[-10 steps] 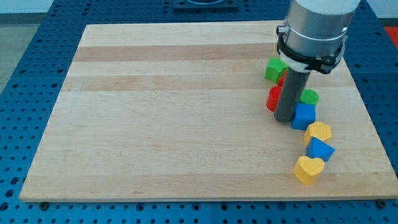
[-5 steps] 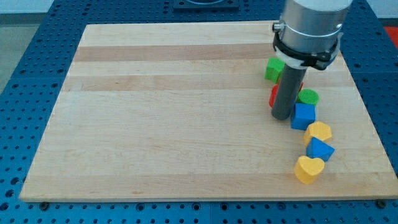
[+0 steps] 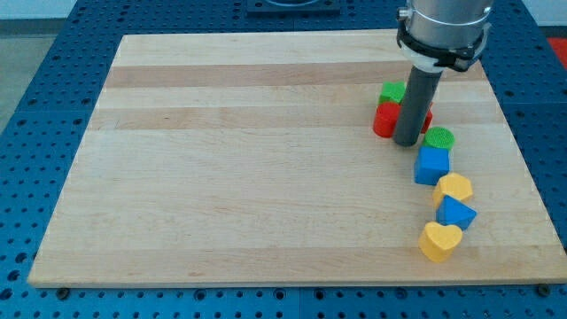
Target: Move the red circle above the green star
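Observation:
My tip (image 3: 407, 142) rests on the board at the view's right, just right of and below a red block (image 3: 385, 119), which looks round and touches the rod. A green block (image 3: 391, 92), the star, sits right above the red one, partly hidden by it. Another bit of red (image 3: 426, 120) shows on the rod's right side; its shape is hidden.
A green round block (image 3: 438, 138) lies right of my tip, with a blue cube (image 3: 432, 166) below it. Further down are a yellow block (image 3: 454, 188), a blue block (image 3: 455, 213) and a yellow heart (image 3: 439, 241). The wooden board (image 3: 248, 159) fills the view.
My tip has moved up the view, pushing the red block up against the green star. The arm body has risen toward the view's top.

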Available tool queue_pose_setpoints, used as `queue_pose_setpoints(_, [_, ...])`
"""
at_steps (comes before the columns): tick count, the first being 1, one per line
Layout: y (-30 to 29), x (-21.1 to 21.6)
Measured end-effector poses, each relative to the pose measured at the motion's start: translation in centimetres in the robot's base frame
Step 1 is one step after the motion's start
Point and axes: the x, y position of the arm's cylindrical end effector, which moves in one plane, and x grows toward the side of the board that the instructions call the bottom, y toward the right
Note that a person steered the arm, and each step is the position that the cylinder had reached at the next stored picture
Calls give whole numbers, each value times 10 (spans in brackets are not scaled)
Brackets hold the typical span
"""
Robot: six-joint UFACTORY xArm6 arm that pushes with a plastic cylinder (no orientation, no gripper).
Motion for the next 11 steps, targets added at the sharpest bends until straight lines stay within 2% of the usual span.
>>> queue_pose_setpoints(2, [0,-17])
queue_pose_setpoints(5, [-56,-1])
queue_pose_setpoints(6, [-58,-4])
queue_pose_setpoints(11, [-54,-51])
